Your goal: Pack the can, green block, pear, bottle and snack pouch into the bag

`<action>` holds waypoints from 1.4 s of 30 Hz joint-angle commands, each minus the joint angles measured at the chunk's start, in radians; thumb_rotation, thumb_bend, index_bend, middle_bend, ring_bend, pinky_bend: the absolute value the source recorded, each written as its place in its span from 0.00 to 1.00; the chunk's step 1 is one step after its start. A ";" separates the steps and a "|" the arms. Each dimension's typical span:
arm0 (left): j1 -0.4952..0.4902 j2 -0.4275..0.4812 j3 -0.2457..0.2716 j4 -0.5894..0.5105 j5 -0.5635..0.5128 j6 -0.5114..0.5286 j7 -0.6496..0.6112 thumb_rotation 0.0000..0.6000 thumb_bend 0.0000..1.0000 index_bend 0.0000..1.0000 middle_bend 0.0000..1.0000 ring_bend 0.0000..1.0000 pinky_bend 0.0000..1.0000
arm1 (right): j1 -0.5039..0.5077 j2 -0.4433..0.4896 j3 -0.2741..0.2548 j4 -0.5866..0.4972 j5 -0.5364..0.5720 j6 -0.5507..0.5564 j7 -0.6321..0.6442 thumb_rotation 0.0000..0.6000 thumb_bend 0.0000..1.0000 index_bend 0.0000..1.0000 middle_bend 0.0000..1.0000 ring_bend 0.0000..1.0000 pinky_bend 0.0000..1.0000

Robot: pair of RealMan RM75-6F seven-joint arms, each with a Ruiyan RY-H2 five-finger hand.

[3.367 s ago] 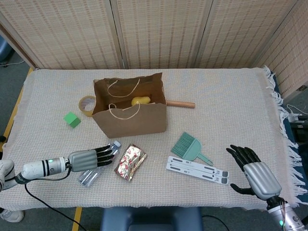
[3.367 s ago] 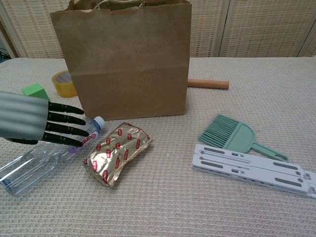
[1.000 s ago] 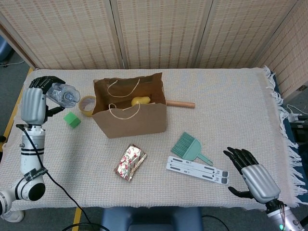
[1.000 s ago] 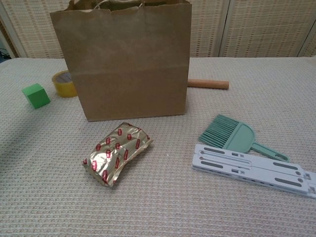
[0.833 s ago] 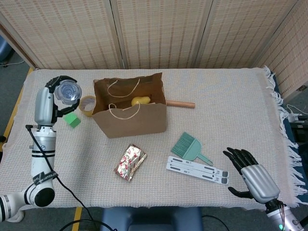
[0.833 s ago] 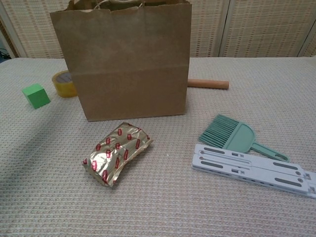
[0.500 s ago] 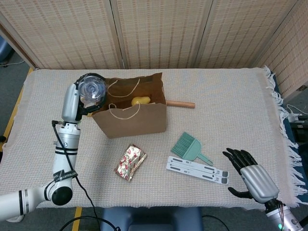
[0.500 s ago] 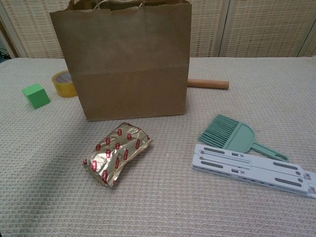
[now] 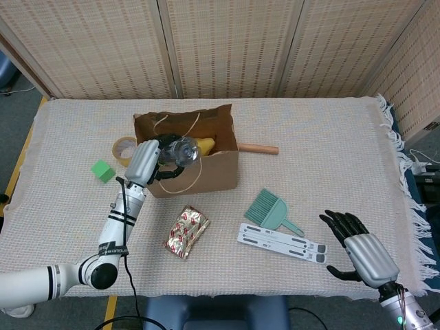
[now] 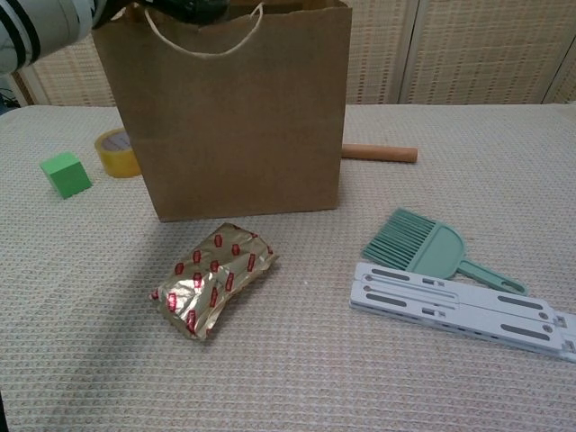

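Bottle [image 9: 180,150] in left robot hand [image 9: 148,161] over bag [image 9: 199,175].

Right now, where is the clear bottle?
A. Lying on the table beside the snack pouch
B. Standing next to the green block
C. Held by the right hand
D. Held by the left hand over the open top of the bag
D: the left hand holds the bottle at the bag's open top.
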 commanded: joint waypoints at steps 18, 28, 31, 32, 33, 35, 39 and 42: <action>0.005 0.081 -0.011 -0.091 -0.060 -0.012 0.036 1.00 0.38 0.00 0.00 0.00 0.15 | -0.008 -0.005 -0.006 -0.008 -0.022 0.016 -0.017 1.00 0.10 0.00 0.00 0.00 0.00; -0.081 0.043 -0.050 -0.042 -0.204 0.027 0.183 1.00 0.35 0.00 0.00 0.00 0.13 | -0.008 0.005 -0.003 -0.012 -0.023 0.021 -0.002 1.00 0.10 0.00 0.00 0.00 0.00; -0.098 0.029 -0.066 -0.033 -0.244 0.034 0.194 1.00 0.35 0.00 0.00 0.00 0.11 | -0.007 0.010 -0.001 -0.010 -0.019 0.023 0.010 1.00 0.10 0.00 0.00 0.00 0.00; -0.100 0.027 -0.071 -0.033 -0.250 0.036 0.191 1.00 0.35 0.00 0.00 0.00 0.11 | -0.006 0.011 0.001 -0.009 -0.017 0.023 0.014 1.00 0.10 0.00 0.00 0.00 0.00; -0.102 0.025 -0.077 -0.033 -0.253 0.039 0.186 1.00 0.35 0.00 0.00 0.00 0.11 | -0.006 0.012 0.002 -0.006 -0.015 0.023 0.016 1.00 0.10 0.00 0.00 0.00 0.00; -0.105 0.023 -0.092 -0.034 -0.255 0.047 0.176 1.00 0.35 0.00 0.00 0.00 0.11 | -0.004 0.012 0.004 -0.002 -0.011 0.022 0.019 1.00 0.10 0.00 0.00 0.00 0.00; -0.116 0.041 -0.117 -0.034 -0.259 0.056 0.182 1.00 0.37 0.00 0.00 0.00 0.11 | -0.003 0.013 0.006 -0.002 -0.006 0.020 0.023 1.00 0.10 0.00 0.00 0.00 0.00; -0.121 0.050 -0.124 -0.031 -0.296 0.061 0.201 1.00 0.38 0.00 0.00 0.00 0.11 | -0.002 0.014 0.006 -0.004 -0.005 0.020 0.024 1.00 0.10 0.00 0.00 0.00 0.00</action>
